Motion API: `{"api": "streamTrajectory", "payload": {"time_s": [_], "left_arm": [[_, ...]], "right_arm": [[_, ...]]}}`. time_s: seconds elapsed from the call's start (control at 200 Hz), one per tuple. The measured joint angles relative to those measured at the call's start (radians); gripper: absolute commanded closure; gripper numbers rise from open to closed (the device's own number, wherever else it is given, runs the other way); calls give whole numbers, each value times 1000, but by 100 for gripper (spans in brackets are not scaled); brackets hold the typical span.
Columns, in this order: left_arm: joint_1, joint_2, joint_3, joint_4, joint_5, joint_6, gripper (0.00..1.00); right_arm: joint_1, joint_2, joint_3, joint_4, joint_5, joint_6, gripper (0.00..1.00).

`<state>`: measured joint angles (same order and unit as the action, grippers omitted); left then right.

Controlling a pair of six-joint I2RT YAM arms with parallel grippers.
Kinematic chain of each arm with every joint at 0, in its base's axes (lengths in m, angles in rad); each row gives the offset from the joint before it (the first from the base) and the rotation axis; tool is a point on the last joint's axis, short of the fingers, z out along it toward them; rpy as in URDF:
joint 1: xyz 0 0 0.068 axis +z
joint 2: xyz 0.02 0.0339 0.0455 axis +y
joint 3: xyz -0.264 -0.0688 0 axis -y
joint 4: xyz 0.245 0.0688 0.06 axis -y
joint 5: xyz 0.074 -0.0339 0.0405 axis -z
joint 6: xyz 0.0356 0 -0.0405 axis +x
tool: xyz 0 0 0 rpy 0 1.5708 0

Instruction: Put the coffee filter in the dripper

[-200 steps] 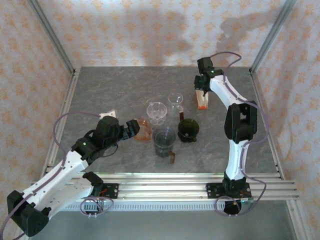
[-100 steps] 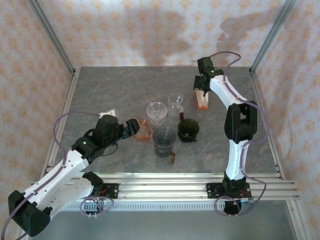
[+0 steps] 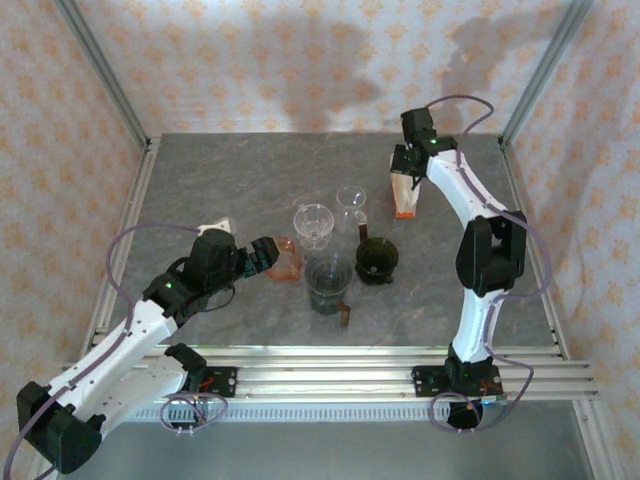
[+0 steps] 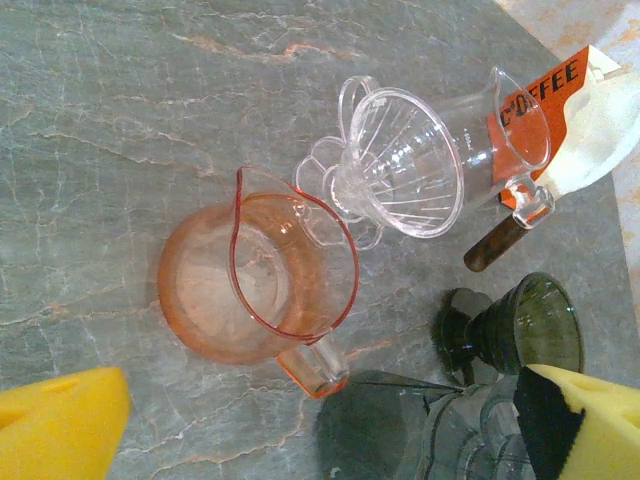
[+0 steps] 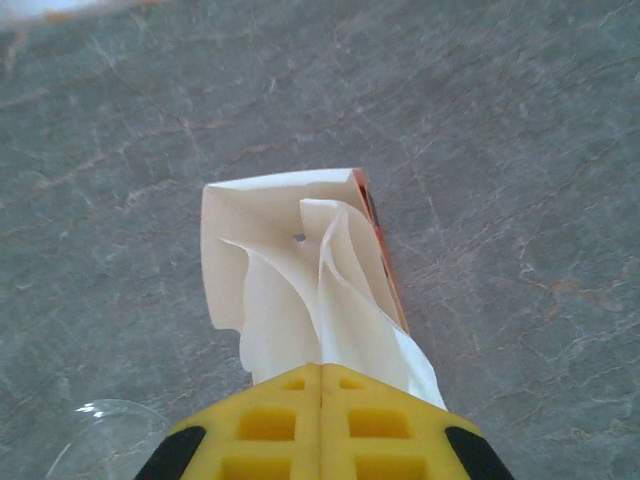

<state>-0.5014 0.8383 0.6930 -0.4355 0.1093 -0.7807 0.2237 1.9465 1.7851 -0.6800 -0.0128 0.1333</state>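
A white paper coffee filter (image 5: 300, 290) sticks up from the orange and white filter box (image 3: 404, 200) at the back right. My right gripper (image 5: 320, 368) is shut on the filter's top edge, directly above the box (image 5: 385, 270). A clear ribbed dripper (image 3: 314, 224) stands mid-table and lies ahead of the left wrist (image 4: 400, 175). A dark green dripper (image 3: 377, 258) stands to its right. My left gripper (image 3: 262, 255) is open and holds nothing, just left of the orange pitcher (image 4: 255, 290).
A clear glass cup (image 3: 351, 200) stands behind the clear dripper. A dark glass carafe (image 3: 328, 280) sits in front of both drippers, with a brown handle (image 3: 346, 316) at its near side. Metal frame posts edge the table.
The right gripper's jaws have closed on the filter, and that arm has shifted slightly back and up over the box. The left arm has stayed put.
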Motion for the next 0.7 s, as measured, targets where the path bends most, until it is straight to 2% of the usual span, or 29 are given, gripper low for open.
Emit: {"api": "streamTrajectory", "payload": {"time_s": [0.255,0.465,0.586,0.701], "left_arm": [[5,0,0,0,14,0,1],[13,-1,0,0,28,0,1],[13,-8,0,0,49,0,1],[13,-27,0,-2,67,-1,1]], "right_arm": [[0,-169,-124,10,27,37,100],[11,-418,-274,13,14,81,100],[70,-573,-324,-2,-8,91,100],[174,-715,-378,-46,-76,108,100]]}}
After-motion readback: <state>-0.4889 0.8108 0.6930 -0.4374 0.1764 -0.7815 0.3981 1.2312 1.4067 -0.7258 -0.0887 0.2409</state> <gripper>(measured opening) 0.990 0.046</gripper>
